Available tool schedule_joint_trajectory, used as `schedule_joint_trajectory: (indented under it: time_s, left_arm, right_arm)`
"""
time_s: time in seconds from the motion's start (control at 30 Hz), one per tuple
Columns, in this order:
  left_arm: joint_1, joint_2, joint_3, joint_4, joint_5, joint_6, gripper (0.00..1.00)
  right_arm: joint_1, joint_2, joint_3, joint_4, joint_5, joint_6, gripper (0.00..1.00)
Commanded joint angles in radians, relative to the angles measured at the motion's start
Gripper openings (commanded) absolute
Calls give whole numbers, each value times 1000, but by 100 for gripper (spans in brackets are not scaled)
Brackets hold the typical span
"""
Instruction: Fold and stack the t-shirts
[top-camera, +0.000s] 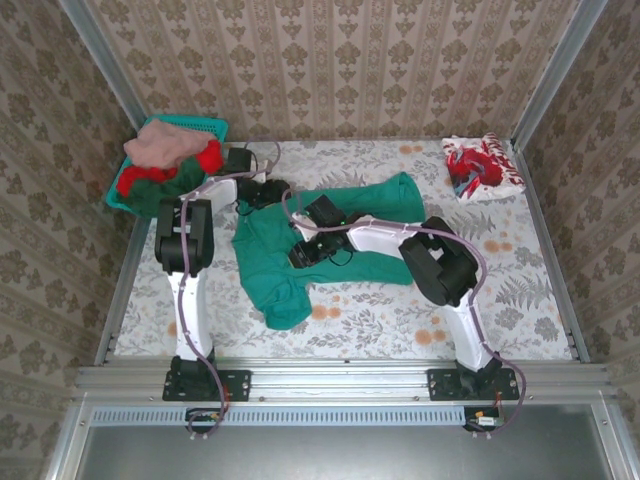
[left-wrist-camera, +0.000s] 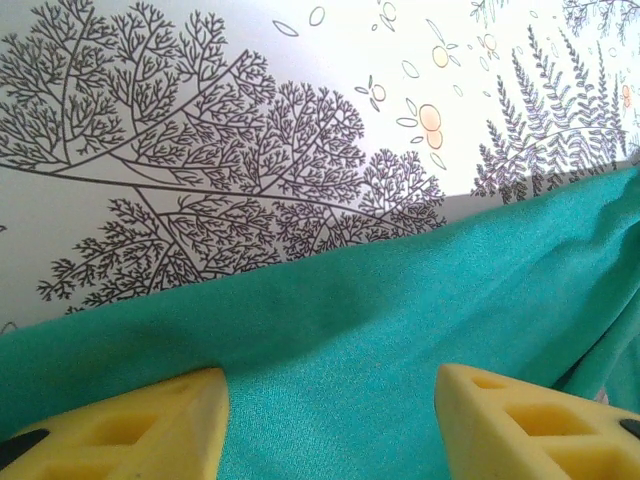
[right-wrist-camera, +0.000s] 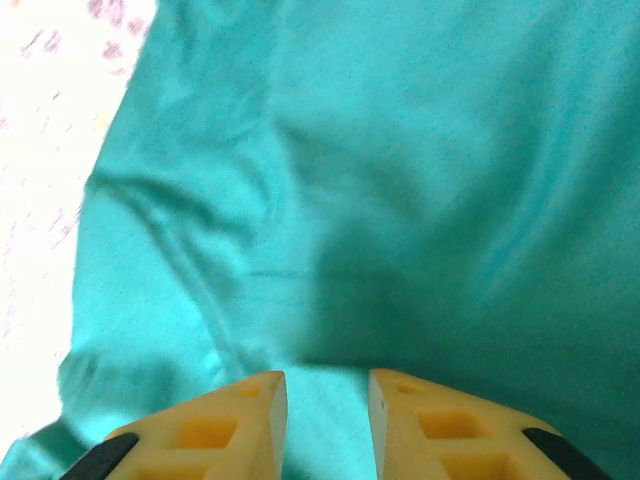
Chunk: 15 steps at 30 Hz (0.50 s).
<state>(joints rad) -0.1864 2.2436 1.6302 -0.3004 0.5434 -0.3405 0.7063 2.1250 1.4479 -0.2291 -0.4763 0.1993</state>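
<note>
A teal-green t-shirt (top-camera: 265, 265) lies crumpled across the middle of the table. My left gripper (top-camera: 262, 195) is at its far left edge. In the left wrist view it (left-wrist-camera: 330, 420) is open, with the jaws wide apart over the teal cloth (left-wrist-camera: 400, 300) near its hem. My right gripper (top-camera: 300, 255) is low over the shirt's middle. In the right wrist view it (right-wrist-camera: 328, 400) has only a narrow gap between the jaws, and a strip of teal cloth (right-wrist-camera: 400, 150) shows in that gap. A folded red-and-white t-shirt (top-camera: 480, 168) rests at the back right.
A teal mesh basket (top-camera: 205, 124) at the back left corner holds a heap of salmon-pink (top-camera: 160, 143), red (top-camera: 210, 160) and dark green (top-camera: 160, 195) shirts. The floral tablecloth (top-camera: 500, 290) is bare at the front right. Patterned walls close in three sides.
</note>
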Motion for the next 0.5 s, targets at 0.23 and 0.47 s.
schedule_joint_trajectory:
  time_s: [0.23, 0.47]
  left_arm:
    - [17, -108, -24, -41, 13, -33, 86]
    - [14, -520, -292, -115, -180, -76, 100]
  right_arm:
    - [-48, -322, -187, -87, 141, 38, 34]
    - [-204, -608, -485, -244, 532, 337, 39]
